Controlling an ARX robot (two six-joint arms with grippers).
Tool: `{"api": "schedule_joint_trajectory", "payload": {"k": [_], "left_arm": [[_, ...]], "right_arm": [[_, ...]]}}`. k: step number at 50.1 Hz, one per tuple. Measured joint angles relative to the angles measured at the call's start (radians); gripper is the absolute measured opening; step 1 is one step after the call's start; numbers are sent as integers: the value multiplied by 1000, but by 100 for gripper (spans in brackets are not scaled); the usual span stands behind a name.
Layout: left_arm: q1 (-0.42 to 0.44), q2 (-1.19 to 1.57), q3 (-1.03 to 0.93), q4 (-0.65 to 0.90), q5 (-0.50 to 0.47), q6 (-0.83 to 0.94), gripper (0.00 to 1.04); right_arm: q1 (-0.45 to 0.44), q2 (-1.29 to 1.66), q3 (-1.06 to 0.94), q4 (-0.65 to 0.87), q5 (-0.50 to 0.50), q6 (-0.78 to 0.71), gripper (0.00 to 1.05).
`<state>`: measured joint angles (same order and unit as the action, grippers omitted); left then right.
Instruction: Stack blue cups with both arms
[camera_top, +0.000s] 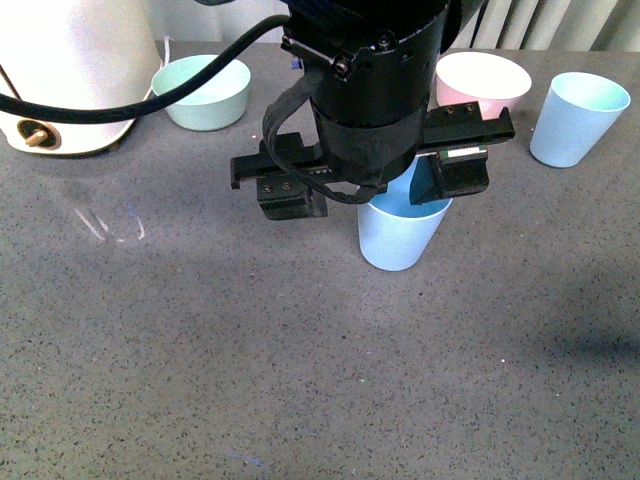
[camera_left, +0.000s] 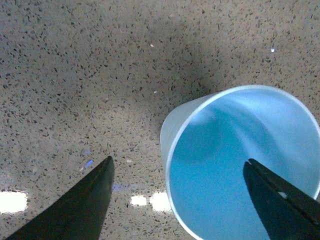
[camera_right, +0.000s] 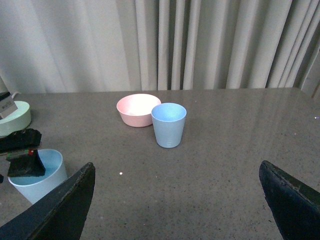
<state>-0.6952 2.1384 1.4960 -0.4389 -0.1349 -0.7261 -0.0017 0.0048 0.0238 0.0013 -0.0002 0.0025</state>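
Since the two cups stand well apart on the bench (camera_top: 200, 350), nothing is stacked yet, as I judge it: one cup has to be gripped, lifted and set into the other.

From the front, the left arm (camera_top: 375, 100) hangs over the near cup (camera_top: 400, 238), which stands upright mid-bench. Its jaws are spread wide, one seeming to dip inside the cup's rim, the other out over bare bench. The far cup (camera_top: 578, 118) stands upright at the right back, near a pink bowl (camera_top: 483, 80). A mint bowl (camera_top: 205, 92) and a white appliance (camera_top: 70, 70) sit back left. The right arm does not show here.

The left wrist view settles what the front only hints at. One jaw is inside the near cup (camera_left: 235, 165) and the other outside, with the cup wall between them and neither visibly pressing it. So the grip looks lined up but not closed.

Only the right wrist view shows the right jaws: wide apart, holding nothing, well short of the far cup (camera_right: 169, 125), with a curtain (camera_right: 200, 45) behind. It also catches the near cup at its edge with a left jaw in it.

Left to do, I'd say: closing on the cups, then the nesting.
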Motion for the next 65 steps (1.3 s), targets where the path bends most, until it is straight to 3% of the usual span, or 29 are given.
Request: {"api": "schedule_joint_trajectory", "payload": {"k": [5, 23, 43, 48, 55, 58, 65], "left_arm": [[15, -21, -1, -2, 1, 7, 98], [78, -248, -185, 100, 20, 14, 96], [230, -427, -360, 254, -29, 120, 96], [242, -460, -534, 682, -222, 323, 83], [302, -562, -844, 1250, -241, 592, 59], [329, -616, -920, 1355, -219, 634, 50], [386, -726, -1043, 1415, -169, 686, 31]], "right_arm": [[0, 0, 0, 0, 0, 0, 96], [0, 0, 0, 0, 0, 0, 96], [0, 0, 0, 0, 0, 0, 96], [0, 0, 0, 0, -3, 0, 96], [0, 0, 0, 0, 0, 0, 96], [0, 0, 0, 0, 0, 0, 96], [0, 0, 0, 0, 0, 0, 96]]}}
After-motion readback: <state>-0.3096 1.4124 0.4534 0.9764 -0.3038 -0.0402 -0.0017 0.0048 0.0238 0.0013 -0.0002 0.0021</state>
